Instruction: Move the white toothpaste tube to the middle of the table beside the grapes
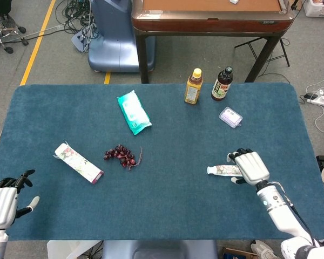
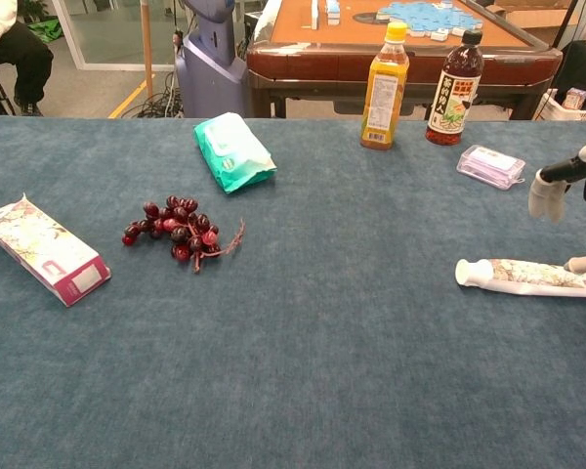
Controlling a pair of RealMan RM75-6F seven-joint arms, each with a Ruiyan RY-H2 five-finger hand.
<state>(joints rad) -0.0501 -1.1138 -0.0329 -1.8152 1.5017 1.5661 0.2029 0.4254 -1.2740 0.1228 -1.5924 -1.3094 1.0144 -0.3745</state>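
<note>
**Operator:** Report task status.

**Technician:** Transfer not started. The white toothpaste tube (image 2: 527, 276) lies flat on the blue table (image 1: 167, 213), well to the right of the grapes (image 1: 120, 155), with its cap end pointing toward them. The grapes sit left of the table's middle, and the cloth just beside them on the tube's side is bare. In my judgement every main step is outstanding: secure the tube, lift it, carry it toward the grapes and set it down beside them.

**Operator:** State of the right hand?

**Technician:** The right hand (image 1: 251, 167) is directly over the tail half of the tube, on the side away from the grapes. In the head view its back faces the camera and hides that part of the tube, so only the cap half shows. In the chest view its fingers (image 2: 547, 195) are spread, one raised clear above the tube and another fingertip low at the tube's far end. Whether that fingertip touches cannot be determined. No closed grasp is visible; the hand holds nothing.

**Operator:** Left hand?

**Technician:** The left hand (image 1: 4, 205) is at the near table edge, far from the grapes on the opposite side from the tube. Fingers apart, nothing held.
</note>
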